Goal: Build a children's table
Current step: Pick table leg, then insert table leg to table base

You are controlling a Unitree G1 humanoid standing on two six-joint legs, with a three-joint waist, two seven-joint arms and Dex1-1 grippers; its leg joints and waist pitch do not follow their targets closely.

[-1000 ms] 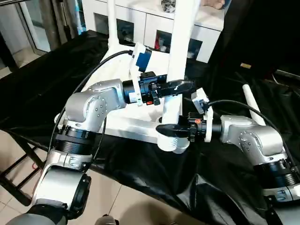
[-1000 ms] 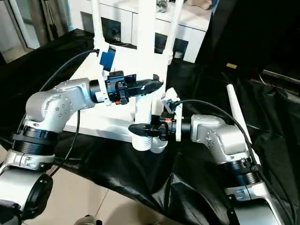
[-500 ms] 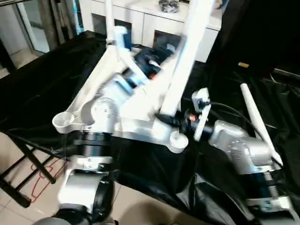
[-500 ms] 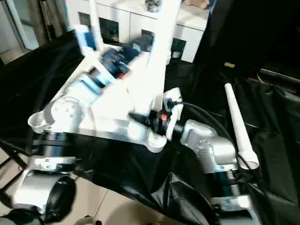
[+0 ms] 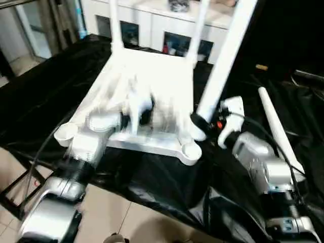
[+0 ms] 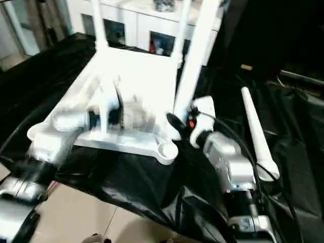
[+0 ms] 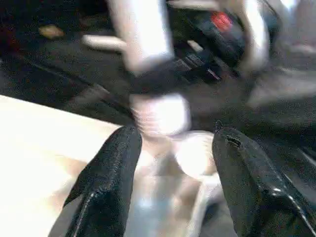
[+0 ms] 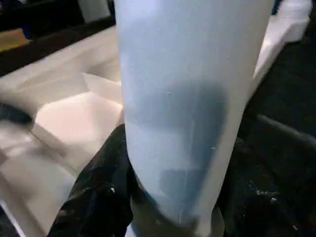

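Spread over the whole scene: the black-draped work table [image 5: 167, 187], slack and creased at its near edge. Could let anything resting on the cloth slide if pushed sideways.

Upside down toward the middle and left of that work table: the children's table [image 5: 152, 76], ribbed underside up, with two fitted legs [image 5: 115, 25] upright at its far corners. Unbraced at present, so likely to skid or pivot under a hard sideways press.

Clamped low down in the right gripper [image 5: 198, 121]: a third leg [image 5: 228, 55], leaning away toward the far right instead of standing upright, its lower end just beside and above the near-right corner socket [image 5: 190, 149]. Main risk judged here: entering the socket at that tilt, jamming or cross-threading, or missing the rim and levering the top up off the cloth. Long lever too, so could twist in the grip.

Flat near the right edge, well apart from the rest: a spare leg [image 5: 276, 126]. Round, so apt to roll off if the right forearm brushes it.

Above the ribbed underside, blurred: the left gripper [image 7: 175, 136], jaws apart with nothing between them, facing the leg's ridged end. Could collide with the right gripper by closing in too fast.

Empty at the near-left corner: the other socket [image 5: 66, 132].
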